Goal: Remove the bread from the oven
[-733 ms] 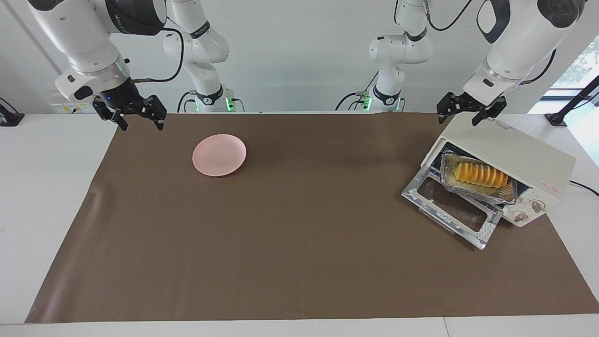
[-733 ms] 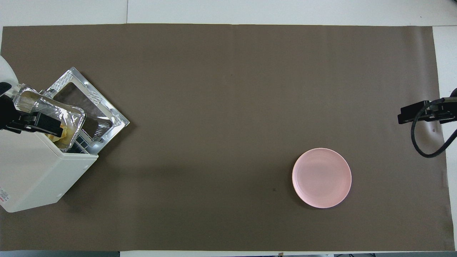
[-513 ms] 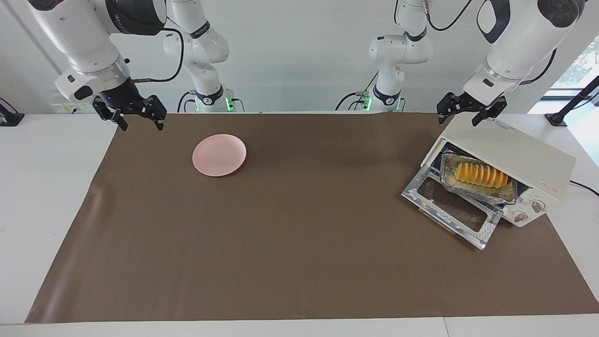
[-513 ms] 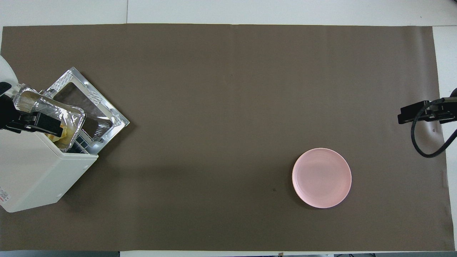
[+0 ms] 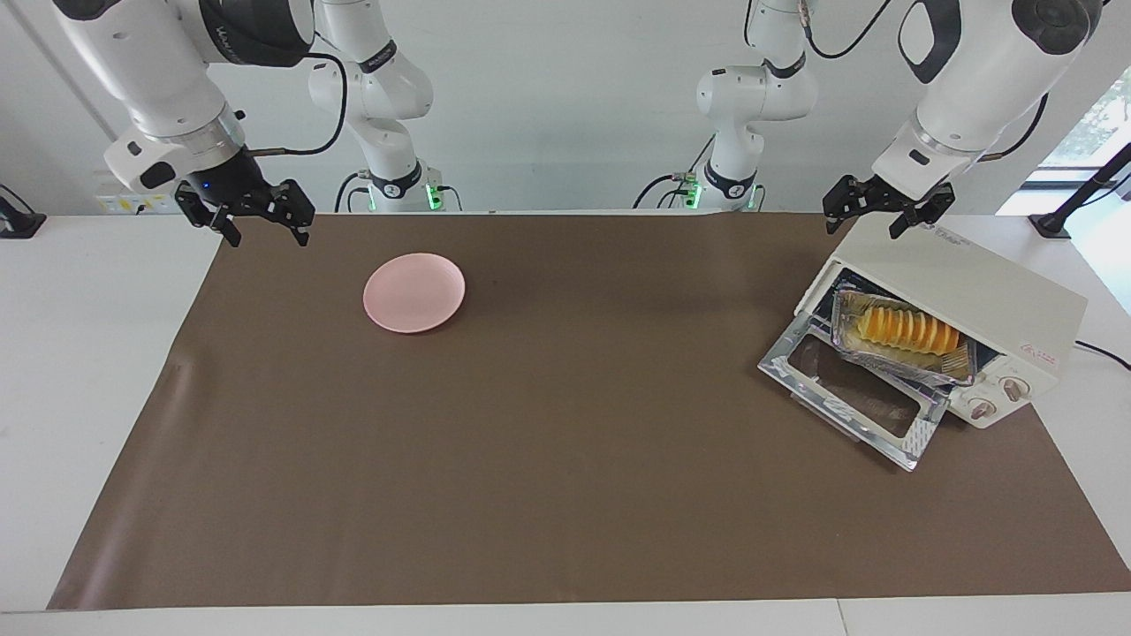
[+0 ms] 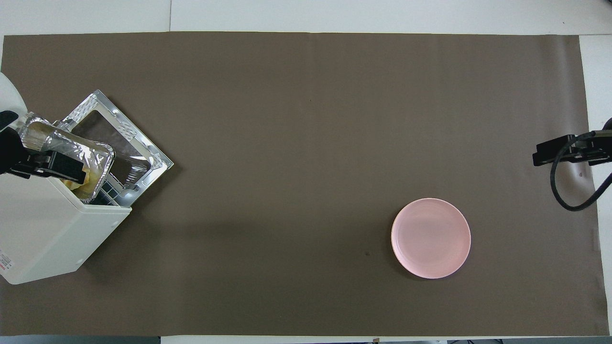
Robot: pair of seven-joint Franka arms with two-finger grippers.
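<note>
Bread (image 5: pixel 907 329) is lying in a foil tray (image 5: pixel 901 362) inside the oven (image 5: pixel 972 300), just under the spread left gripper (image 5: pixel 887 215); the spread right gripper (image 5: pixel 257 221) is hanging near the pink plate (image 5: pixel 414 292).

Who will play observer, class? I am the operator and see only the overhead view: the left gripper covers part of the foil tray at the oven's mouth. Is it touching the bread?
Observer: No. In the facing view the left gripper hangs open above the top edge of the oven, clear of the bread.
Operator: Is the loaf whole?
Observer: Yes. One ridged yellow-orange loaf lies lengthwise in the foil tray, with nothing on top of it.
Operator: Does the oven have controls that I cannot see?
Observer: Two round knobs sit on its front, beside the dropped door.
</note>
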